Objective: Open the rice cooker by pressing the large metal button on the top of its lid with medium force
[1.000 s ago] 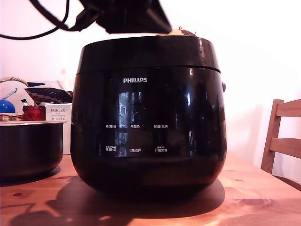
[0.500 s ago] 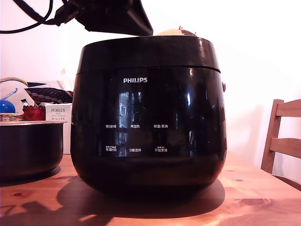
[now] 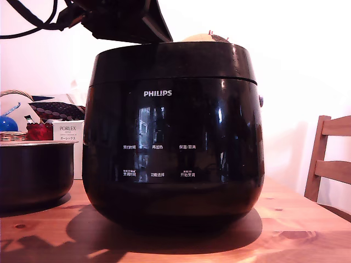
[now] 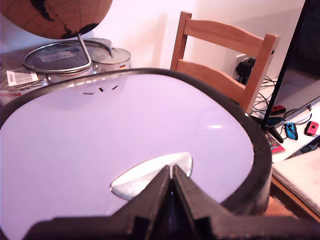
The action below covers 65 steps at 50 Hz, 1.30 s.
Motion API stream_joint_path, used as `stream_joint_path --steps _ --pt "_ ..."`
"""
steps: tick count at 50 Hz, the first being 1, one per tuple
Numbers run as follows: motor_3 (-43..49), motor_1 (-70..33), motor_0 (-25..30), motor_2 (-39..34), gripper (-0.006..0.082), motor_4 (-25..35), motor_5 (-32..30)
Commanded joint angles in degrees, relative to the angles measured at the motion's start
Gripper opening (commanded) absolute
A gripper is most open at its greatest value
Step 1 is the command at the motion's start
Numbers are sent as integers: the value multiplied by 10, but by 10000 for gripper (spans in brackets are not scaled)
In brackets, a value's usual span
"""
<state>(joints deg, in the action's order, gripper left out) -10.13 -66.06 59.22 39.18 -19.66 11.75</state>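
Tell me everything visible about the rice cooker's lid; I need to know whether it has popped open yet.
The lid is a thick, glossy black cap as wide as the rice cooker, sitting level and shut, with only a thin seam at the body. In the wrist view its top glares pale, with small vent slits near the far edge and a silver metal button near the front edge. The gripper, fingers together, points at that button; contact cannot be judged.

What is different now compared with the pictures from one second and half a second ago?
In the exterior view, the arm with its hand above the rice cooker has shifted toward that view's left. Nothing was taken hold of or let go. The lid stays closed; the cooker, the smaller black pot, the PORLEX box and the chair did not move.
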Motion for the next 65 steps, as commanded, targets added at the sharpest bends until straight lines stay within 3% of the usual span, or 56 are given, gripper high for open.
stream_joint_path --steps 1,65 --pt "19 -7 -2 -14 -21 -3 -2" --pt "32 -60 -21 -14 -21 14 5"
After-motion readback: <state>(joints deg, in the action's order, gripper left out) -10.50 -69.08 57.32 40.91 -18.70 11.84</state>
